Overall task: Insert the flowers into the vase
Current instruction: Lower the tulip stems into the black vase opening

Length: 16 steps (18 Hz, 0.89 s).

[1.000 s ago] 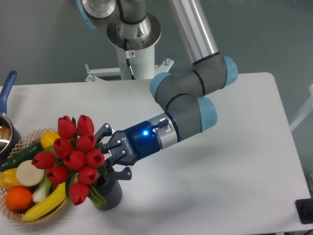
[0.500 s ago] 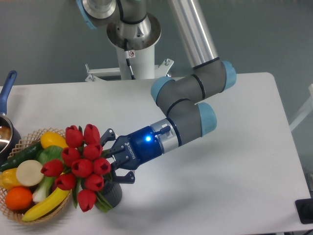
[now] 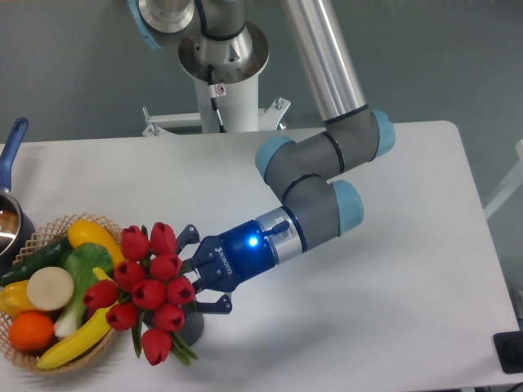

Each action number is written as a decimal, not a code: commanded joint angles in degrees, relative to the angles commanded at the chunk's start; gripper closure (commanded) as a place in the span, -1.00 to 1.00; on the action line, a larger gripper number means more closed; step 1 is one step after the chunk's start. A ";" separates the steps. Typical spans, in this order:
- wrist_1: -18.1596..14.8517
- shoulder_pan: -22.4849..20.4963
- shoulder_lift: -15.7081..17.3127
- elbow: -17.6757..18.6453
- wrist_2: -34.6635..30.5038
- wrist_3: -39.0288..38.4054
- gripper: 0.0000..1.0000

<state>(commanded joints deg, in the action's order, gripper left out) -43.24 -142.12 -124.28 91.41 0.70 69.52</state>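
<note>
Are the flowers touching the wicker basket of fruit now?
Cannot tell. In the camera view the flowers overlap the right rim of the basket, but they are held higher by the gripper, so overlap may be only depth.

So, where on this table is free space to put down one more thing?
Bare patches: the white table's right half beyond the grey arm, and the far strip above the woven wicker fruit basket. The front left is crowded: basket, red tulip bunch, dark ribbed vase, hand.

White worktop (image 3: 392,327) with rounded corners, set before a plain grey-green floor (image 3: 65,65). A black object (image 3: 508,351) sits on the worktop's lower right corner. Lighting even.
</note>
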 joint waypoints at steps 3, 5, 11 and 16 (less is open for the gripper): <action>0.00 -0.44 -0.09 1.05 0.00 0.61 0.32; 0.00 -0.70 -0.09 2.10 0.00 1.93 0.32; 0.00 -0.70 -0.26 2.99 -0.09 2.81 0.32; 0.00 -0.62 -0.88 2.99 -0.26 3.69 0.32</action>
<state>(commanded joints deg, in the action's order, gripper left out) -43.24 -142.73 -125.16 94.39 0.44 73.21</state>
